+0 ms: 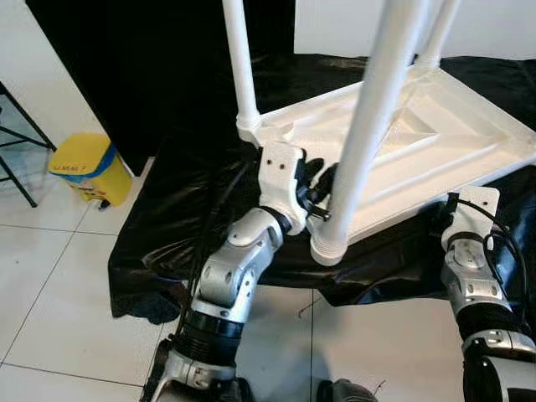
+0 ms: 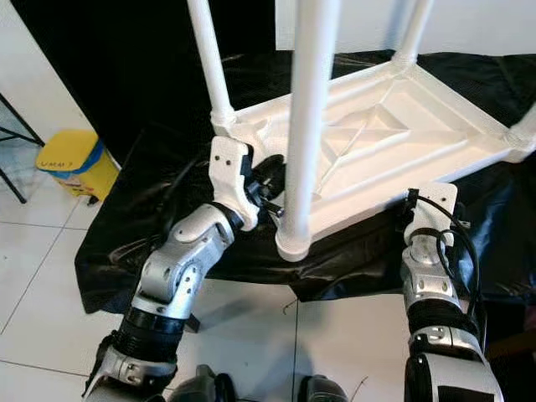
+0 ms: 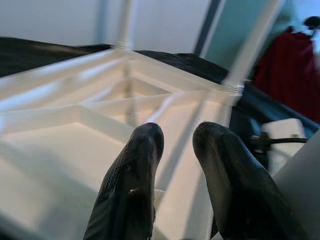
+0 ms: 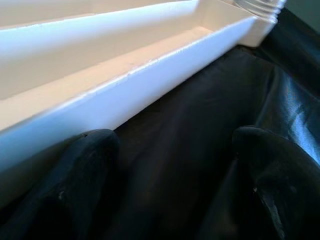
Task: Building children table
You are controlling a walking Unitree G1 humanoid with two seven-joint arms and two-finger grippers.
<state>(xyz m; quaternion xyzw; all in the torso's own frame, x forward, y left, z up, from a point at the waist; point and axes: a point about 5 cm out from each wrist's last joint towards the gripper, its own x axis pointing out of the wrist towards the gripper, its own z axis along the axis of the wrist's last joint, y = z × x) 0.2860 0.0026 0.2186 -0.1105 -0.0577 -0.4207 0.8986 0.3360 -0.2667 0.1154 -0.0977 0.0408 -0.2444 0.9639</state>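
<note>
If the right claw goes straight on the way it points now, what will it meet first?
Most likely the black sheet beneath the upturned white table top. The open right claw points along the sheet, beside the table's rim, with one finger close under that rim. Depth is unclear, so it may graze the rim first.
</note>
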